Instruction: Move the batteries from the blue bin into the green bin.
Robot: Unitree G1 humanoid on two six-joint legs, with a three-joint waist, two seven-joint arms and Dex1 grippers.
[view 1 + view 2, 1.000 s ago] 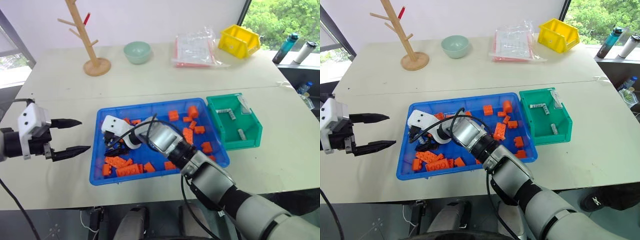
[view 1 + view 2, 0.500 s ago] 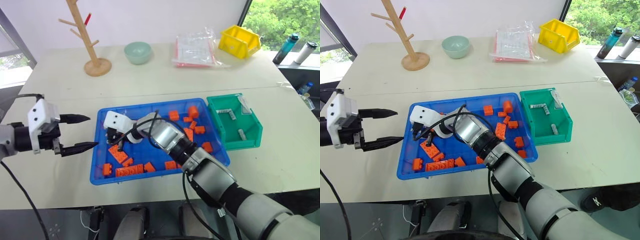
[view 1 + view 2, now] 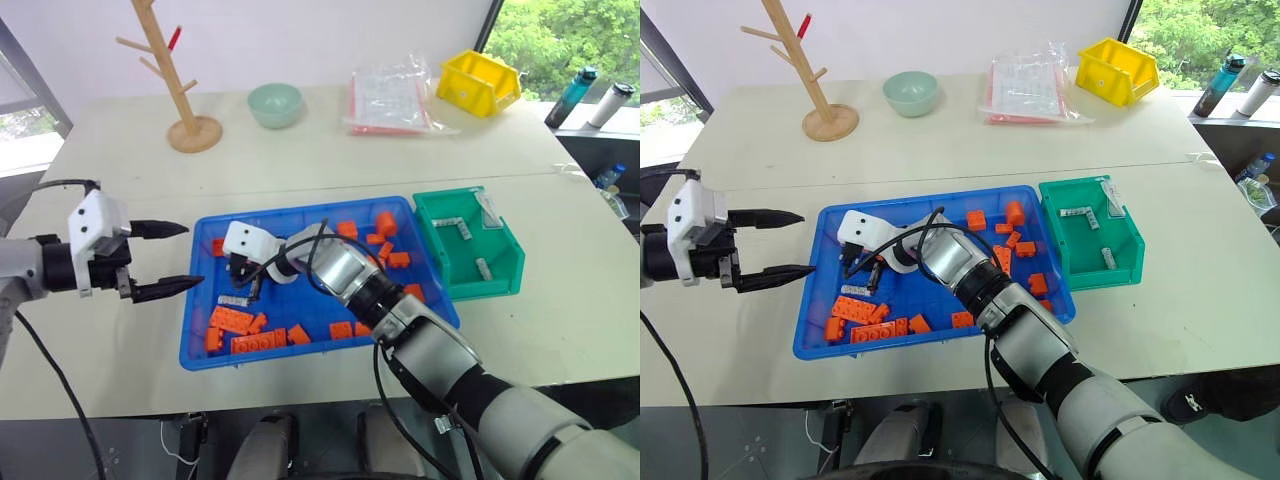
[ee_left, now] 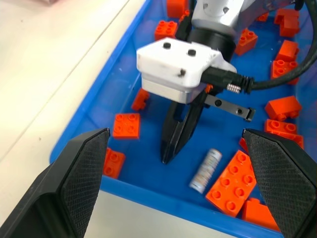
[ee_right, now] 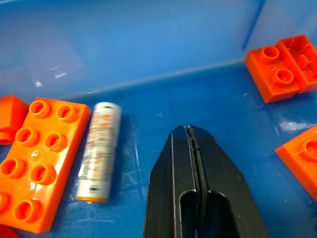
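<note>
Right gripper (image 5: 190, 144) is clenched with its black fingers pressed flat together and nothing between them, tip over the floor of the wide shallow blue plastic tray (image 3: 300, 215). One silver-grey cylindrical battery (image 5: 99, 151) lies loose on the tray floor just beside the tip, touching an orange toy brick (image 5: 34, 161). Left gripper (image 3: 165, 260) hangs spread wide and empty by the tray's left rim. Small deep green plastic bin (image 3: 505, 275) touches the tray's right end, with three batteries (image 3: 447, 223) inside.

A white block with three dark screws tops the right end effector (image 4: 174, 144), black cable trailing.
</note>
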